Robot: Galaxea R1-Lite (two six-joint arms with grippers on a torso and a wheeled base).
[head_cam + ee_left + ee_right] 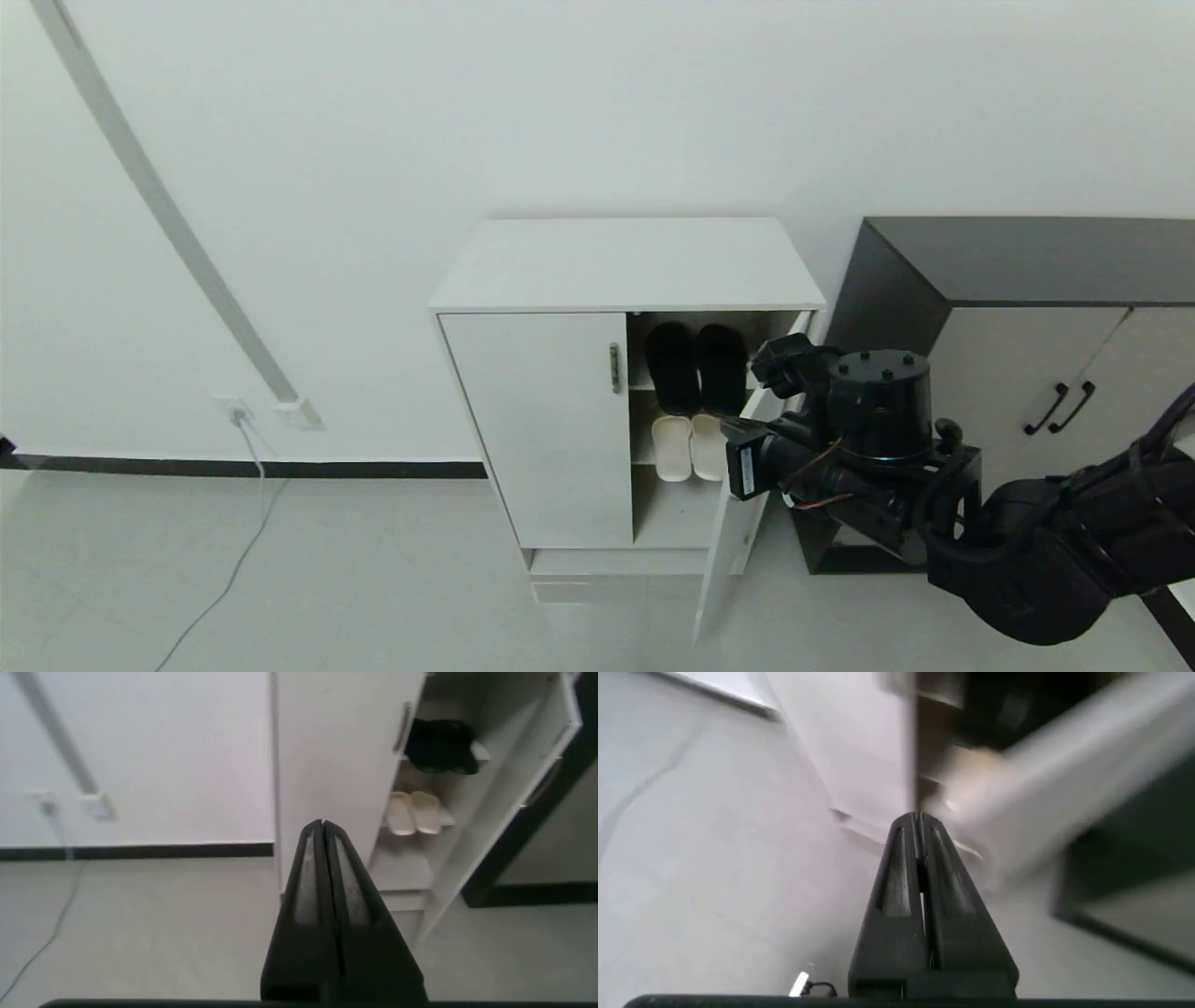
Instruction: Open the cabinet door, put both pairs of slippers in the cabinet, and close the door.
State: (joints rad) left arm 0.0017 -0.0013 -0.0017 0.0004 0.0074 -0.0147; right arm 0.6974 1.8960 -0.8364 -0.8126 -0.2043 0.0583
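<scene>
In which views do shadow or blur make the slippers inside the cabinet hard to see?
Head view: even light; black slippers lie in shelf shadow yet are readable, white slippers stand out. Left wrist view: the black slippers merge into one dark patch. Right wrist view: the cabinet is smeared, slippers not distinguishable.

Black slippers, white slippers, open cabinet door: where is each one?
black slippers [672, 369]: head view, middle of the left one.
white slippers [670, 448]: head view, middle of the left one.
open cabinet door [728, 551]: head view, lower panel.
</scene>
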